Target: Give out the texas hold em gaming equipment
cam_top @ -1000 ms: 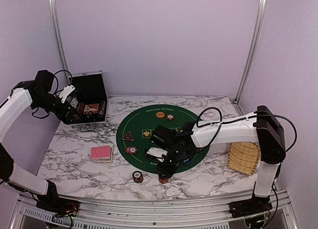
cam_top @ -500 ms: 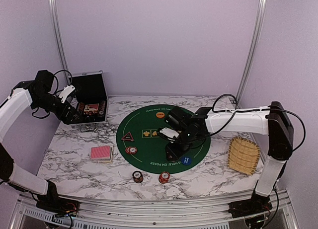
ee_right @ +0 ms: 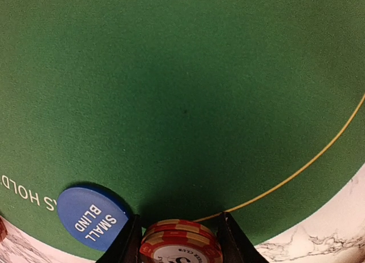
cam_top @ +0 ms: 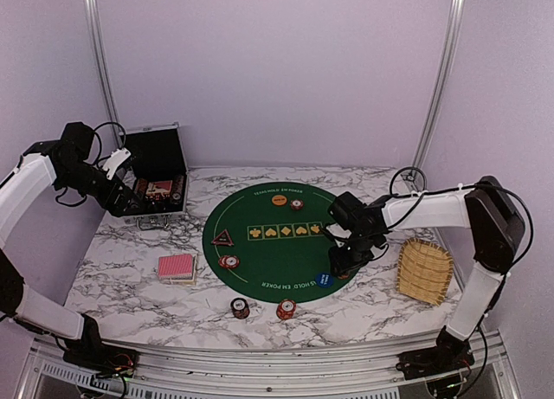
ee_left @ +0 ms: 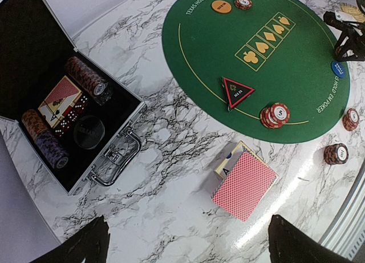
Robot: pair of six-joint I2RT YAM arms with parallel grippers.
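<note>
My right gripper (ee_right: 181,227) is shut on a small stack of red poker chips (ee_right: 181,243), low over the right front of the green mat (cam_top: 286,252). A blue "small blind" button (ee_right: 91,216) lies just left of it on the mat's edge. In the top view the right gripper (cam_top: 341,264) sits beside that blue button (cam_top: 324,279). My left gripper (ee_left: 188,253) is open and holds nothing; it hovers high by the black case (cam_top: 154,178). Red-backed cards (ee_left: 244,185) lie left of the mat. A dark triangular marker (ee_left: 236,90), another red chip stack (ee_left: 275,114) and an orange button (ee_left: 221,7) rest on the mat.
Two chip stacks (cam_top: 241,308) (cam_top: 286,310) stand on the marble in front of the mat. A small chip (cam_top: 297,203) stack lies by the orange button. The wicker tray (cam_top: 424,271) is at the right edge. The open case holds chip rolls and cards (ee_left: 61,98).
My right arm has swung from the mat's front centre to its right front side, carrying the red chips. The left arm has stayed still.
</note>
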